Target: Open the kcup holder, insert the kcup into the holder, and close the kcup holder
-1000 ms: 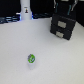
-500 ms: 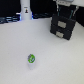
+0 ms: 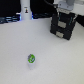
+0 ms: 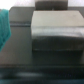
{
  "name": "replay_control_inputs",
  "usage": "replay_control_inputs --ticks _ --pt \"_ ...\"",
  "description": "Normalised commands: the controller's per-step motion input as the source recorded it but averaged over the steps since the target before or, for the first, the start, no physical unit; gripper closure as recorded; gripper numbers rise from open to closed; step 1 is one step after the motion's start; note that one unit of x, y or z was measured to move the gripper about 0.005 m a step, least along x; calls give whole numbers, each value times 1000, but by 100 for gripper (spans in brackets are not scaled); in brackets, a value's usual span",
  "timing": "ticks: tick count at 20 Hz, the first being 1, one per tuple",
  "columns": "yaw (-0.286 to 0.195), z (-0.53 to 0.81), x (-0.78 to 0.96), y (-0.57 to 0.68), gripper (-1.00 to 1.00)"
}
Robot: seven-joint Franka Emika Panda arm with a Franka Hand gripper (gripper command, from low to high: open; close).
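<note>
White table (image 3: 15,55) | kcup (image 3: 31,59) apart from kcup holder (image 3: 62,29) | hand (image 3: 64,19) at holder, grip unclear

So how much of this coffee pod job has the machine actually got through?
Nothing looks finished yet. The kcup sits alone on the table, well away from the arm. The gripper is up at the kcup holder, apparently starting on opening it; whether its drawer is open, I cannot tell. Inserting the pod and closing the holder remain.
</note>
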Motion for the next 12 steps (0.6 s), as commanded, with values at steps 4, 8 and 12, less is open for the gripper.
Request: replay_control_inputs --ticks 4,8,12 --pt "-7 -375 -378 7 -100" --pt "3 -356 -435 2 -100" --pt "-6 -189 -398 40 100"
